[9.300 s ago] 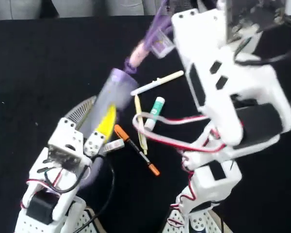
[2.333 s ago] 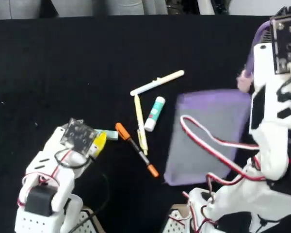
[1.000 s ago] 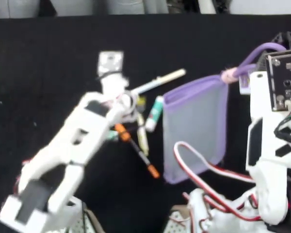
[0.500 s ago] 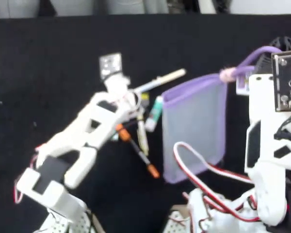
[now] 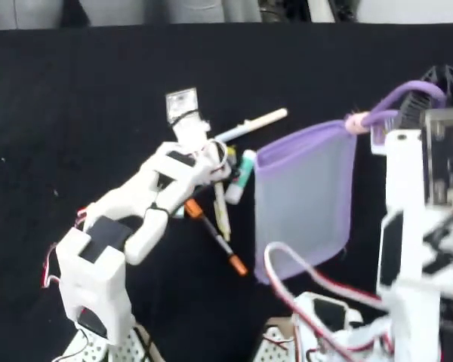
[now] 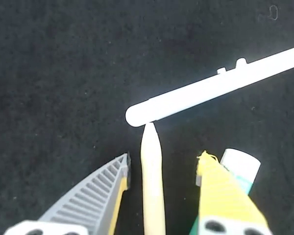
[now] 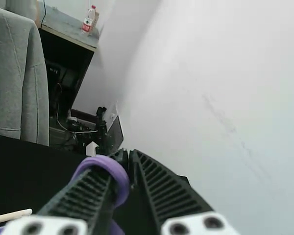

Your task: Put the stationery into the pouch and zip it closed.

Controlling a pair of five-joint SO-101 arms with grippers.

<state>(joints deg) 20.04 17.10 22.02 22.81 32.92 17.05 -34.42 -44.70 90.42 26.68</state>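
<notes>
Five loose items lie on the black surface (image 5: 75,83) in the high view: a white pen (image 5: 249,124), a glue stick (image 5: 244,173), a yellow pen (image 5: 220,207), an orange marker (image 5: 215,235) and a small pale block mostly hidden under the left arm. All sit outside the purple pouch (image 5: 302,196), so the loading step looks barely begun. The left arm (image 5: 147,196) stretches over the cluster, its tip above the far end of the yellow pen. The right arm (image 5: 408,226) holds the pouch up by its strap (image 5: 392,98), so it hangs just beside the glue stick with its upper edge tilted. Open surface spreads on the far side and on the left arm's side, while the pouch side is tight.

From the left wrist, the left fingers (image 6: 220,196) stand wide apart and grip nothing. The yellow pen's tip runs up between them and reaches the white pen's end, and the glue stick sits just beside the outside of one finger. The next move, I judge, is to drop lower and close on the yellow pen alone — the glue stick could get nudged or pinched along with it.

From the right wrist, the right fingers (image 7: 157,191) are closed on the purple strap, raised well off the surface, with a wall and room behind. Whether the pouch mouth gapes enough to take a pen I cannot tell — it likely needs to.
</notes>
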